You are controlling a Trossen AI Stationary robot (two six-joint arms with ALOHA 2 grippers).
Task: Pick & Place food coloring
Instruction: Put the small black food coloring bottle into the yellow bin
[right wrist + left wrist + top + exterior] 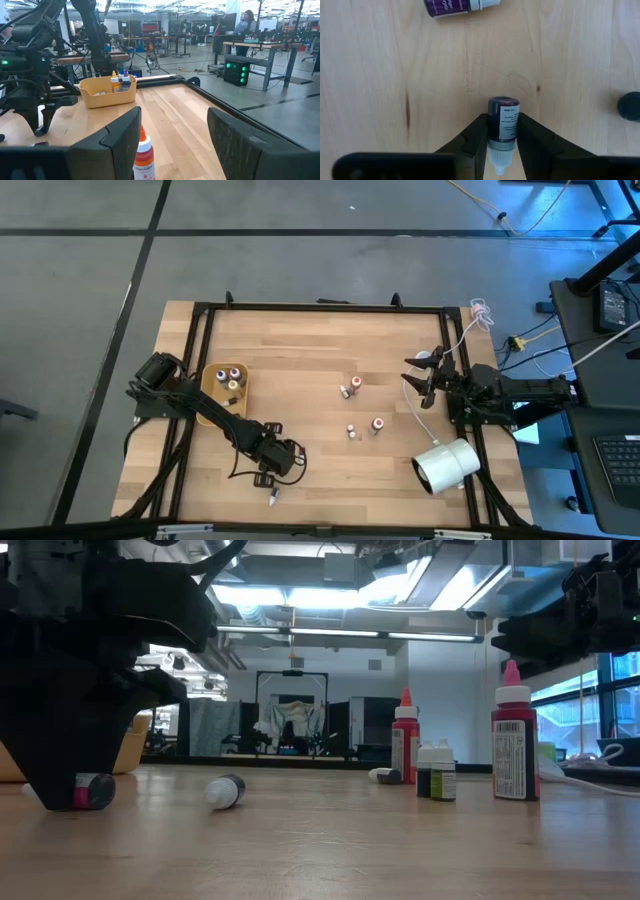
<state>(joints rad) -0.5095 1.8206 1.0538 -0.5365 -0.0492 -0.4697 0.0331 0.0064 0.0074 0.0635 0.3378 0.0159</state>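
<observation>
holding three upright dropper bottles (232,378), tan tray (211,388) sits beside left claw (502,150) gripping a lying bottle (503,120).

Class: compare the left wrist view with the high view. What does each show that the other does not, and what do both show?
Only the left wrist view shows the label on the dark bottle lying between the left gripper fingers. Only the high view shows the tan tray holding bottles, the white cylinder, the standing bottles mid-table and the right gripper, open. Both show the wooden table and the left gripper.
</observation>
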